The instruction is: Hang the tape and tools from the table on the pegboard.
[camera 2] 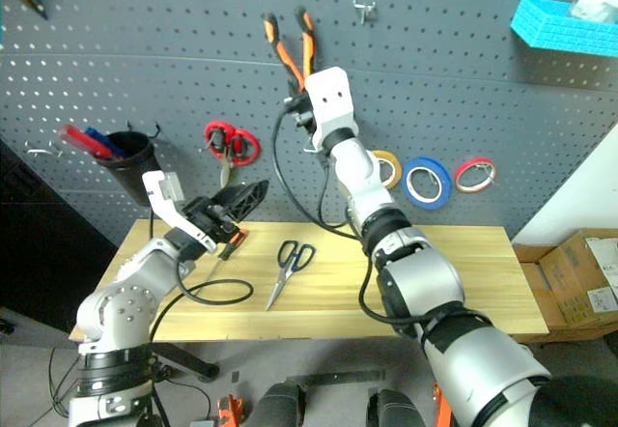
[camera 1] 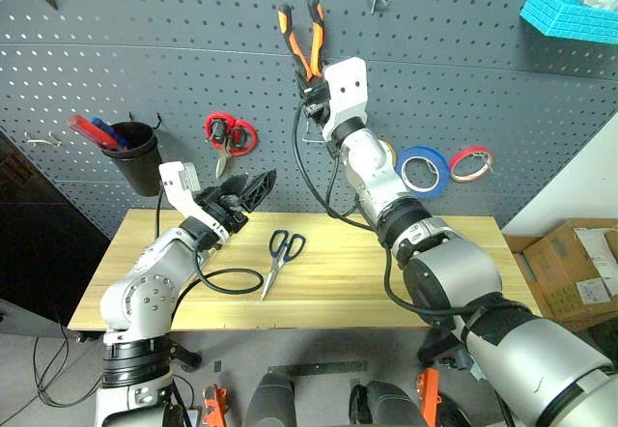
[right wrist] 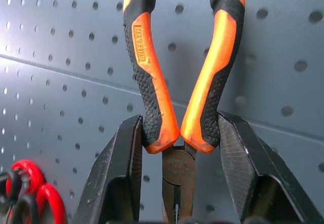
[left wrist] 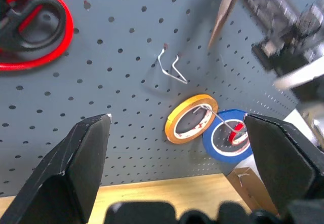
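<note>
While our right hand [right wrist: 177, 148] pinches the pliers [camera 1: 301, 41] handles-up against the pegboard [camera 1: 483, 89], probably seeking a hook, our left hand [camera 1: 253, 187] waits spread above the bench [camera 1: 435, 282], where the scissors [camera 1: 282, 256] lie near its middle.

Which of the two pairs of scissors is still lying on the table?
The dark-blue-handled scissors lie flat on the table, blades pointing toward its front edge. The red-handled scissors already hang on the pegboard.
</note>
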`<state>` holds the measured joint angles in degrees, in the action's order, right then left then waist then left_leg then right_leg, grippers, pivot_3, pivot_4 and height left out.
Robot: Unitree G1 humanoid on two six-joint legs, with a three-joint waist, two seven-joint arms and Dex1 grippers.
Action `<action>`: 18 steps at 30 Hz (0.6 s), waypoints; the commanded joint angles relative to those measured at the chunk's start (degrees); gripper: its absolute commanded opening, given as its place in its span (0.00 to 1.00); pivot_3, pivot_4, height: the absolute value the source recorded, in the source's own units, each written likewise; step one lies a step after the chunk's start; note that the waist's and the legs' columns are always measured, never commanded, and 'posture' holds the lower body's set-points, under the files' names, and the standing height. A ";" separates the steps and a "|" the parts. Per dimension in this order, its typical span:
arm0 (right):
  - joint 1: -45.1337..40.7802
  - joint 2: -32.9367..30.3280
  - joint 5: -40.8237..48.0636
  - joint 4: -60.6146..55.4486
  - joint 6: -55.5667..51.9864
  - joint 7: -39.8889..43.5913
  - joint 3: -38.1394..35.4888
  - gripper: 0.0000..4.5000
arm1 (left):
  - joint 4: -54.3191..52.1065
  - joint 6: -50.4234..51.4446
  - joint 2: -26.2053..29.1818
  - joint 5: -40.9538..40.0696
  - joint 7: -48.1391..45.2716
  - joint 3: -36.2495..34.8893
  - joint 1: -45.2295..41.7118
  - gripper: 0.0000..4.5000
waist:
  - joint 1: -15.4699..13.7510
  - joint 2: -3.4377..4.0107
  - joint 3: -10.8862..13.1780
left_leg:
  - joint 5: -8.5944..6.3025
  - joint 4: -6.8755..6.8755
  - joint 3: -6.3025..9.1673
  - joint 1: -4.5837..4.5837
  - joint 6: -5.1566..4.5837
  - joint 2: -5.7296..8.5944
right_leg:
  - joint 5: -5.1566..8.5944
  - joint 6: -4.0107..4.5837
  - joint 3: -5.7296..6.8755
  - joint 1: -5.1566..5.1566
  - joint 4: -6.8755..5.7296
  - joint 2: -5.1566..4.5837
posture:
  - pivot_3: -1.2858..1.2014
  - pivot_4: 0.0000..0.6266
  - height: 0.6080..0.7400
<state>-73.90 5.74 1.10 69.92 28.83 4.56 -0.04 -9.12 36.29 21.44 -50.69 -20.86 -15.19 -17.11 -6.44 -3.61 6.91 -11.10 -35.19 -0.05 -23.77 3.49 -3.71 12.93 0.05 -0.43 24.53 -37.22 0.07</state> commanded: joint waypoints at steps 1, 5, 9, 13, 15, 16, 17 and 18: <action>-1.62 1.14 -0.72 0.93 0.08 -0.17 -0.70 0.39 | -3.14 0.29 -0.06 -0.02 -0.72 0.43 -0.70 1.00 | -0.01 0.01 0.01 | 0.00 0.00 0.00 0.01 0.00 0.00 | 0.00 0.00 0.00 0.00 -0.02 0.00 | 0.65 0.06 1.00; -2.50 1.82 -1.82 3.92 -6.63 0.02 -0.57 0.39 | -4.73 1.38 -0.01 -0.43 -0.05 -0.03 0.44 1.00 | -0.17 0.04 0.03 | 0.00 0.00 0.05 0.01 0.00 -0.02 | 0.00 0.01 0.03 0.00 -0.05 0.01 | 0.67 0.09 1.00; -4.17 1.23 -1.73 5.08 -11.16 -0.12 -2.06 0.39 | -6.86 2.59 0.22 -1.07 0.75 -0.94 2.48 1.00 | -0.87 0.09 0.06 | 0.00 0.00 0.05 0.01 -0.01 -0.01 | 0.01 0.01 0.03 0.00 -0.04 0.00 | 0.67 0.10 1.00; -4.90 0.49 -2.59 5.63 -14.50 -0.01 -2.07 0.39 | -7.87 3.39 0.37 -1.31 1.06 -1.63 3.29 1.00 | -1.24 0.16 0.10 | 0.02 -0.01 0.07 0.08 -0.03 -0.01 | 0.01 0.02 0.05 -0.02 -0.14 0.01 | 0.67 0.11 1.00; -5.31 -0.11 -2.30 5.54 -15.54 0.04 -2.52 0.39 | -8.00 3.61 0.42 -1.39 1.20 -1.88 3.32 1.00 | -1.32 0.23 0.15 | 0.07 -0.01 0.10 0.22 -0.12 -0.01 | 0.02 0.06 0.09 -0.15 -0.16 0.01 | 0.67 0.11 1.00; -5.45 -0.34 -2.23 5.45 -15.71 0.06 -2.67 0.39 | -8.00 3.66 0.41 -1.39 1.28 -1.89 3.26 1.00 | -1.33 0.25 0.16 | 0.09 -0.01 0.10 0.33 -0.16 -0.01 | 0.02 0.09 0.09 -0.24 -0.17 0.02 | 0.67 0.11 1.00; -5.63 -0.55 -2.13 5.30 -15.62 0.03 -2.82 0.39 | -7.95 3.67 0.35 -1.35 1.34 -1.85 3.20 1.00 | -1.32 0.26 0.17 | 0.11 -0.01 0.10 0.41 -0.18 -0.01 | 0.05 0.09 0.11 -0.33 -0.16 0.01 | 0.67 0.11 1.00; -5.84 -0.70 -1.97 5.10 -15.32 0.01 -3.00 0.39 | -7.86 3.60 0.25 -1.22 1.32 -1.72 3.16 1.00 | -1.36 0.27 0.18 | 0.12 -0.01 0.10 0.47 -0.20 -0.01 | 0.09 0.08 0.12 -0.38 -0.16 0.02 | 0.67 0.11 1.00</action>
<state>-76.98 6.46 -1.19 76.60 12.90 4.99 -1.23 -14.74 39.91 21.32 -51.07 -19.41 -16.10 -13.34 -7.79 -3.34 7.08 -10.97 -35.20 0.06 -23.28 3.28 -3.72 13.04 0.12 -0.31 24.13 -37.38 0.08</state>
